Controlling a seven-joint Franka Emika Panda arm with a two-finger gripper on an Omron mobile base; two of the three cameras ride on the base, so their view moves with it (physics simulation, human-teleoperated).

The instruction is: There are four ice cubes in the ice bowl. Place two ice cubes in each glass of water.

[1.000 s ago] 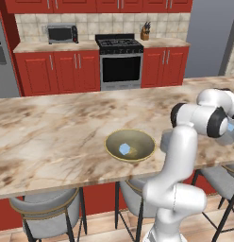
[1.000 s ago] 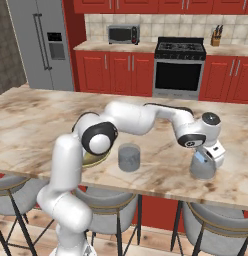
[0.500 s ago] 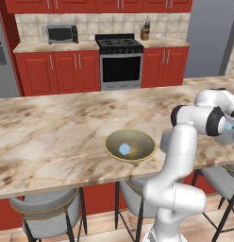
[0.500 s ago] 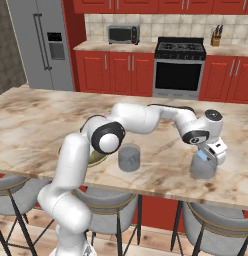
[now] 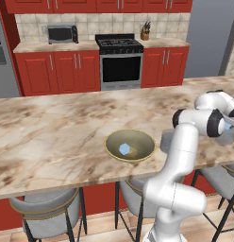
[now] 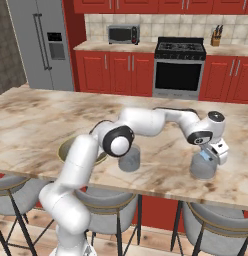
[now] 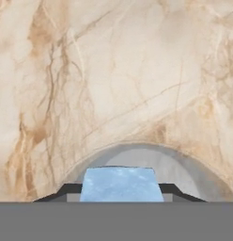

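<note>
One ice cube [image 7: 119, 184] is held pinched in the claw [image 6: 210, 157] directly above the far glass [image 6: 203, 166], evidently so it can be dropped into the water. Another cube [image 5: 124, 149] is seen lying in the ice bowl [image 5: 130, 145] on the table [image 5: 53, 137]. The near glass [image 6: 129, 158] stands partly hidden behind the arm, so its contents cannot be made out.

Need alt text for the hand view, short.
A pale blue ice cube sits clamped between the claw's two dark fingertips, directly over the curved grey rim of a glass. Beige marble counter with brown veins lies behind.
</note>
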